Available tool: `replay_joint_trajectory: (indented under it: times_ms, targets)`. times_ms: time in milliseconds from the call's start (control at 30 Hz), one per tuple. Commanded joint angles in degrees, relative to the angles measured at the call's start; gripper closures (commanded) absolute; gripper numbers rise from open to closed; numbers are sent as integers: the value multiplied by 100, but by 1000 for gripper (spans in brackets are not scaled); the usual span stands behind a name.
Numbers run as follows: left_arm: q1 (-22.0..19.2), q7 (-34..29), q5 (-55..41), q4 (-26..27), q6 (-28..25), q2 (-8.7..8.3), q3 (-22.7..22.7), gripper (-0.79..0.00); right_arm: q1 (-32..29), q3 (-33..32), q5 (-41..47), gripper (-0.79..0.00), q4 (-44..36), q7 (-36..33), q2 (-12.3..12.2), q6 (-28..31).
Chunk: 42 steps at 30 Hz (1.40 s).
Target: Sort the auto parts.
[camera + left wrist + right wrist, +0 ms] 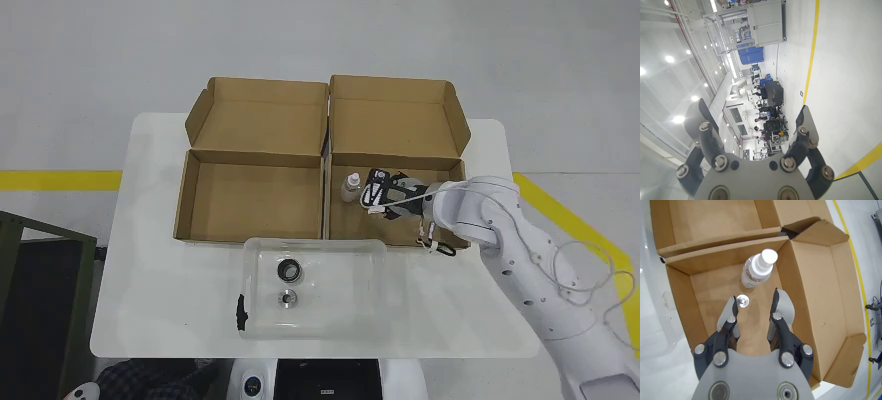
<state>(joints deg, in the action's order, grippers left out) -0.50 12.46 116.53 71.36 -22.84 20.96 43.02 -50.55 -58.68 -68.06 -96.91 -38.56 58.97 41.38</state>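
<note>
My right gripper (755, 301) hangs part open above the right cardboard box (821, 279), with nothing between its fingers. A small silver washer (742, 301) lies flat on the box floor, seen beside one fingertip. Just beyond it stands a clear bottle with a white cap (758, 270). From above, the right gripper (372, 192) appears next to the bottle (350, 187) in the right box (445, 110). A clear plastic tray (365, 250) near the table's front holds a dark ring (290, 269) and a small metal part (288, 299). My left gripper (753, 111) is open, held away from the table.
The left cardboard box (250, 200) stands with its lid flap (262, 122) open. A small black object (241, 312) lies at the tray's front left corner. The white table (150, 280) has free room on its left side.
</note>
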Motion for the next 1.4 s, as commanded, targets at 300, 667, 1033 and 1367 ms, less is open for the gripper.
replay_joint_trajectory:
  times_ms: [300, 667, 1033, 1367]
  targets:
    - [0, 0, 0, 0, 0, 0, 0, -785, -1026, -650, 376, -369, -1074, 602, -173, 123]
    - [0, 0, 0, 0, 0, 0, 0, -785, -1469, -220, 138, -369, -1908, 949, -158, 249]
    - [0, 0, 0, 0, 0, 0, 0, -785, -1396, 748, -648, -391, -1965, 1197, 33, -384]
    - [0, 0, 0, 0, 0, 0, 0, -785, -1115, 1481, -1037, -468, -1547, 1285, 244, -544]
